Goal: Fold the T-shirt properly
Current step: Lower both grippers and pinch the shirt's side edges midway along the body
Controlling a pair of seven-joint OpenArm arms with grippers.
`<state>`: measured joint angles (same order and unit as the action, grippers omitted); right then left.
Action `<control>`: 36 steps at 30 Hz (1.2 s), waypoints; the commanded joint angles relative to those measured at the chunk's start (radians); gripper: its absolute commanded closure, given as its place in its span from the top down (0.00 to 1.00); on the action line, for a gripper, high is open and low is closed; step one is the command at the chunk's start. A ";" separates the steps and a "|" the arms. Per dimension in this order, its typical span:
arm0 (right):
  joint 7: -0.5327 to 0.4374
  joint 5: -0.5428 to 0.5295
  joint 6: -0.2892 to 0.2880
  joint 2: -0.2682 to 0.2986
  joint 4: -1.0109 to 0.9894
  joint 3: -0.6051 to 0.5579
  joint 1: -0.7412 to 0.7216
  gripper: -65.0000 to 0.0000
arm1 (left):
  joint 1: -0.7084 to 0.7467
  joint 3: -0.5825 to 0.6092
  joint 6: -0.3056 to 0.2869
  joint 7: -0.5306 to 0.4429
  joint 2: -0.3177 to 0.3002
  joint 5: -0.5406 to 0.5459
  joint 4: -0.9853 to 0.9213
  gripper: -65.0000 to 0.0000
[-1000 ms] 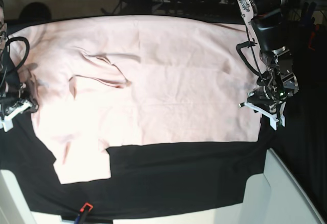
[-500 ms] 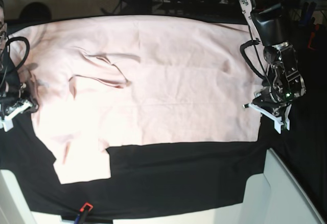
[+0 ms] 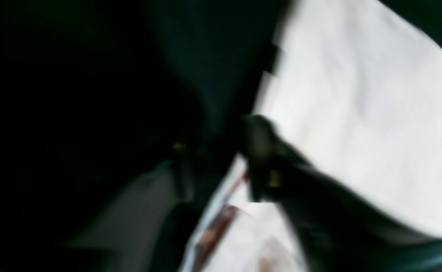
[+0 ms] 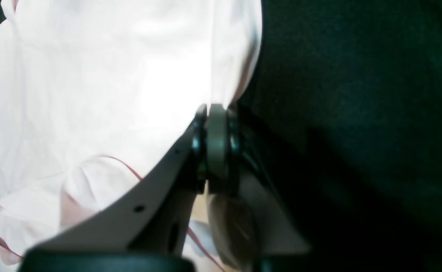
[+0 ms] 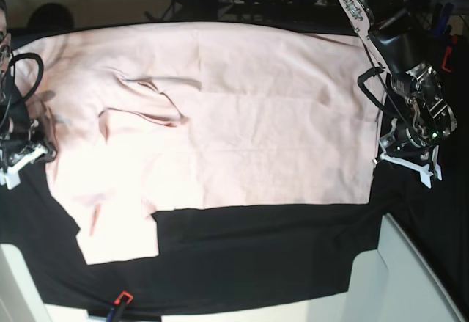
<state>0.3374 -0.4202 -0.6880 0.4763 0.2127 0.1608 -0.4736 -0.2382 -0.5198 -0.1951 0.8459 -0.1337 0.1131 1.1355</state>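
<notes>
**Left hand off the hem**

Shirt lies flat on desk. Our left hand has pulled back off its edge w/ nothing held; partly open. Right hand closed at other edge, grip unclear. Re-grasp next, we reckon

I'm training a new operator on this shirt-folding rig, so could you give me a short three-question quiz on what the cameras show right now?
1. True or false: the large pale pink cotton T-shirt lies spread out on the black table cloth.
2. The right gripper sits at: A) the middle of the shirt; B) the shirt's edge; C) off the cloth altogether.
3. In the base view, where does the left gripper sit relative to the shirt?

Key
1. True.
2. B; its fingers are pressed together at the fabric's edge.
3. Just past the shirt's edge on the view's right, over black cloth.
</notes>
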 commanded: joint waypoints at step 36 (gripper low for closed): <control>-0.013 -0.012 -0.010 0.025 0.015 0.000 -0.018 0.00 | -0.129 0.129 -0.013 -0.110 0.027 0.013 -0.289 0.11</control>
<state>0.3374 -0.4202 -0.6880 0.4789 0.2134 0.1608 -0.4709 -0.3546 -0.3927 -0.1986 0.7132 -0.1055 0.1154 0.8421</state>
